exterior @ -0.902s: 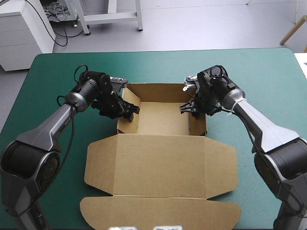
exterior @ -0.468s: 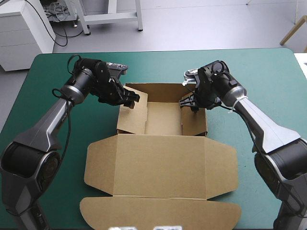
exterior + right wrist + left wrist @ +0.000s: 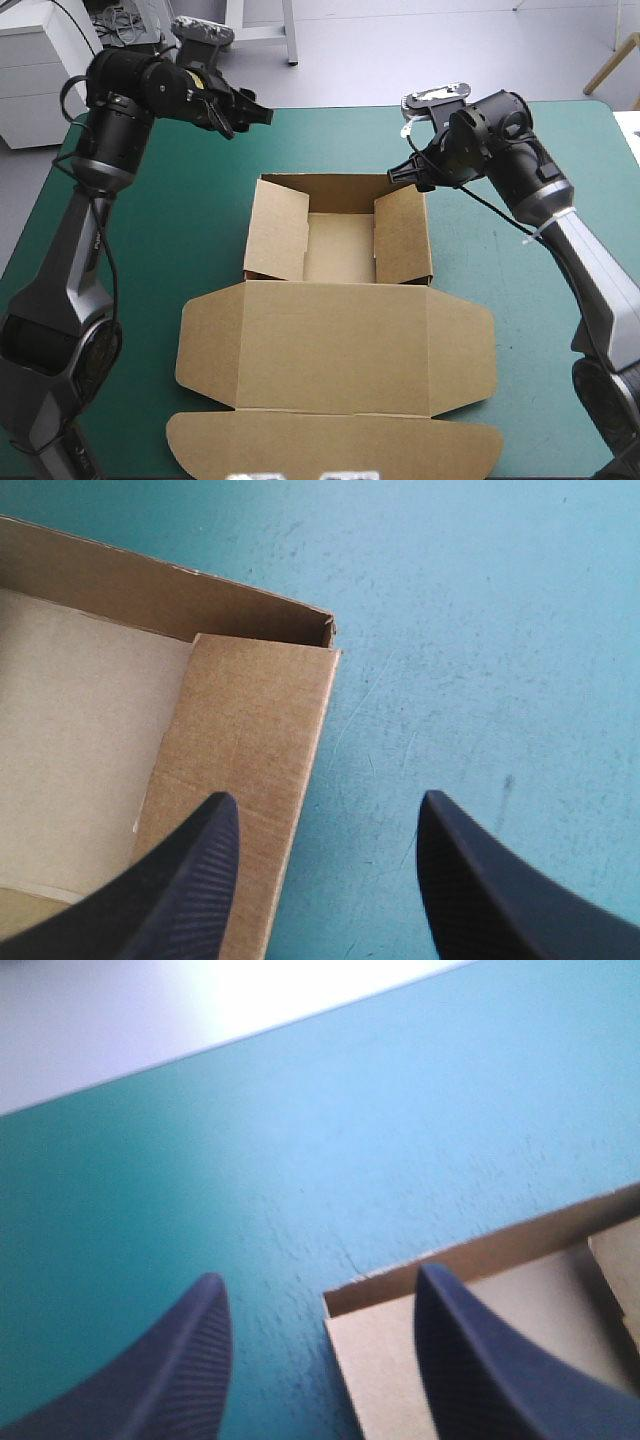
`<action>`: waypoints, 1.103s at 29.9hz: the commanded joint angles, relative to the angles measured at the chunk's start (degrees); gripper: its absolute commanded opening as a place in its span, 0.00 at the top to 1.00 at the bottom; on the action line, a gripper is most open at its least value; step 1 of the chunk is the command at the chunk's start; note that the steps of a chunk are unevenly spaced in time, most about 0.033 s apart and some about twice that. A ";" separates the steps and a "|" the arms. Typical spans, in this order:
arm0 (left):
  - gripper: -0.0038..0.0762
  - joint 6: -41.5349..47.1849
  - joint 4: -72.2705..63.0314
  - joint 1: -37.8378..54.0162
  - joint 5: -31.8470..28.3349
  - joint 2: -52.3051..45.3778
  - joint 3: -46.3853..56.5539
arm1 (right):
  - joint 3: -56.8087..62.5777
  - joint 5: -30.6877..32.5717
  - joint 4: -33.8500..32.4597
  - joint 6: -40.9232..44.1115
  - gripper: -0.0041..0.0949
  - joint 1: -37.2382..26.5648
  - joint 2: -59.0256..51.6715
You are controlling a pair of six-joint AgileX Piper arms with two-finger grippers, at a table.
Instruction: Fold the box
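Box [image 3: 330, 340], a walled tray with its lid flat on the teal-green bench [image 3: 330, 140], lies beneath both tools, its far right corner just under the nearer right tool [image 3: 400, 172], which gapes empty like the left tool [image 3: 250, 114], well clear.

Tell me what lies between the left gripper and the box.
Only bare teal-green cover lies between the left gripper and the box; the high view shows this.
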State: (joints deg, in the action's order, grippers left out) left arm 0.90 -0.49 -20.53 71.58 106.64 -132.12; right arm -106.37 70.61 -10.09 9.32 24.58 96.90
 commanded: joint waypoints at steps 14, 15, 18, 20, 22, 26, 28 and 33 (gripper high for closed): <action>0.96 -7.86 6.55 -0.07 1.06 -31.85 37.09 | 5.42 -1.59 3.57 4.78 0.47 -0.31 0.35; 0.96 -7.86 6.30 -0.07 -0.14 -34.11 40.92 | 5.65 -1.59 3.57 4.78 0.47 -0.31 1.16; 0.96 -7.86 6.30 -0.07 -4.42 -40.97 50.94 | 5.70 -1.59 3.57 4.78 0.47 -0.31 3.53; 0.96 -7.86 6.12 -0.07 -6.30 -44.85 56.57 | 5.70 -1.59 3.77 4.78 0.47 -0.31 4.97; 0.96 -7.86 6.12 -0.07 -7.34 -48.46 62.06 | 5.70 -1.59 3.67 4.78 0.47 -0.31 6.26; 0.96 -7.86 6.12 -0.07 -8.48 -55.60 71.41 | 5.70 -1.59 3.93 4.78 0.47 -0.31 8.19; 0.96 -7.86 6.12 -0.07 -8.98 -58.53 75.72 | 5.80 -1.59 4.62 4.78 0.47 -0.31 8.95; 0.96 -7.86 6.01 -0.07 -10.96 -66.13 87.82 | 5.80 -1.59 4.72 4.78 0.47 -0.31 10.21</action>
State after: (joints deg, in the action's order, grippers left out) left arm -7.15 5.71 -20.53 64.40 44.06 -48.12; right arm -99.26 69.89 -5.00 14.04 24.58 109.58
